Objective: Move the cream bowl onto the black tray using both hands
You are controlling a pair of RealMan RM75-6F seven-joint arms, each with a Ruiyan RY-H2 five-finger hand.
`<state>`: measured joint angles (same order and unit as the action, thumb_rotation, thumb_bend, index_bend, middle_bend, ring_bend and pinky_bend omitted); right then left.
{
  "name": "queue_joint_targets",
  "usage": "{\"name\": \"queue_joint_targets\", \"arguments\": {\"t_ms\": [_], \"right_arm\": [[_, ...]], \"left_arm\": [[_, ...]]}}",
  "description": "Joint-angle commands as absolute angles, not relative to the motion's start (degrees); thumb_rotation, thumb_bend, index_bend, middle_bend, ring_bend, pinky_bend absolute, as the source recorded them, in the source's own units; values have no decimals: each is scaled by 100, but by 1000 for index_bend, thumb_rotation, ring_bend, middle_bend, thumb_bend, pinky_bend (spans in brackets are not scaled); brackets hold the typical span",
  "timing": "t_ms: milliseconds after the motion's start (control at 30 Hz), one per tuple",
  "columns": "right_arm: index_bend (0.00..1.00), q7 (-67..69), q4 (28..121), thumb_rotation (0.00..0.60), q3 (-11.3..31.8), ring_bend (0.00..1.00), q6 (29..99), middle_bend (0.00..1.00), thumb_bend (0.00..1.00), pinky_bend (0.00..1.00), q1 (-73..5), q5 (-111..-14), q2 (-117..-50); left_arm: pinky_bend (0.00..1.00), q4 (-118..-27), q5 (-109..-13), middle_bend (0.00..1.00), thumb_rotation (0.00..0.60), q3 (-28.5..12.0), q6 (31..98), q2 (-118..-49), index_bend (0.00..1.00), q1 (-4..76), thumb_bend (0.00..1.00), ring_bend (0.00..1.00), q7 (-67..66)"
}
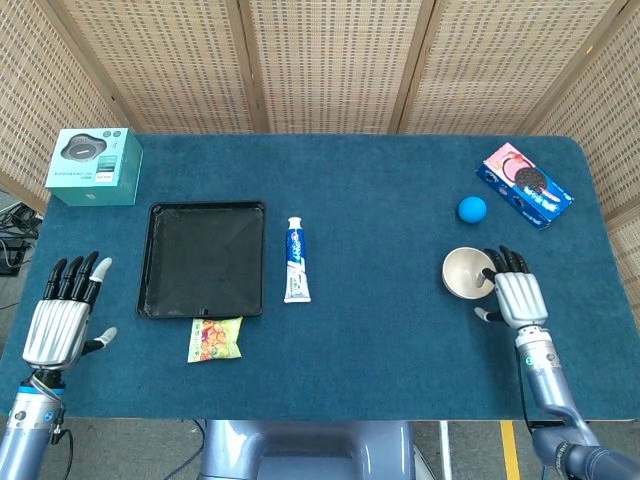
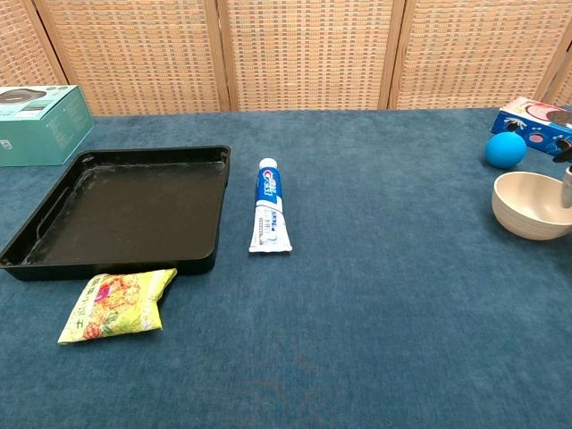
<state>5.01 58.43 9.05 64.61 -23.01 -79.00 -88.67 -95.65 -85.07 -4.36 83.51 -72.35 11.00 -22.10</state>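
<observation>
The cream bowl (image 1: 467, 272) (image 2: 532, 205) sits upright on the blue table, right of centre. My right hand (image 1: 513, 290) lies against its right side with fingers spread over the rim; whether it grips the bowl is unclear. The chest view catches only a sliver of that hand (image 2: 567, 179) at the right edge. An empty black tray (image 1: 203, 258) (image 2: 125, 207) rests on the left part of the table. At the front left corner my left hand (image 1: 60, 315) hovers open, fingers apart, holding nothing, well left of the tray.
A toothpaste tube (image 1: 296, 260) (image 2: 270, 217) lies between tray and bowl. A snack packet (image 1: 215, 339) (image 2: 116, 304) touches the tray's front edge. A blue ball (image 1: 472, 209) and a cookie box (image 1: 525, 184) sit behind the bowl. A teal box (image 1: 94, 166) stands far left.
</observation>
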Motion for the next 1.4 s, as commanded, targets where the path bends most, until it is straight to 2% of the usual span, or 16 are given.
{"name": "queue_joint_targets", "arguments": {"t_ms": [33,333,533,700,933,1067,1400], "right_arm": [[539,602,5681,600,878,18,6393,217,316,150,-2344,-7893,-8962],[574,787,5281,600,846,34,6279,248,334,170,-2448,-7911,-9186],[598,882,5088,600,839,41,6295,270,464,175,-2502,-7950,-9306],[622,938,4972,600,823,42,6239,288,501,175,-2525,-7936,-9390],[656,986,4860,600,810,52,6308,317,498,177,-2538,-7969,-9477],[674,1017,4847,600,825,64,6429,332,463,182,-2554,-8020,-9503],[697,763,5203,600,971,80,6598,353,444,184,-2755,-8088,-9397]], "left_arm": [[0,-9564,-8500,0,600,-436,8341,-7238,0,1105,42,0,-2220],[0,-9549,-8469,0,600,-445,8334,-7250,0,1116,42,0,-2242],[0,-9533,-8459,0,600,-452,8332,-7260,0,1126,42,0,-2256],[0,-9526,-8461,0,600,-454,8339,-7261,0,1129,43,0,-2234],[0,-9519,-8474,0,600,-453,8354,-7264,0,1131,44,0,-2205],[0,-9520,-8480,0,600,-455,8369,-7259,0,1129,43,0,-2187],[0,-9537,-8452,0,600,-473,8387,-7219,0,1118,46,0,-2087]]}}
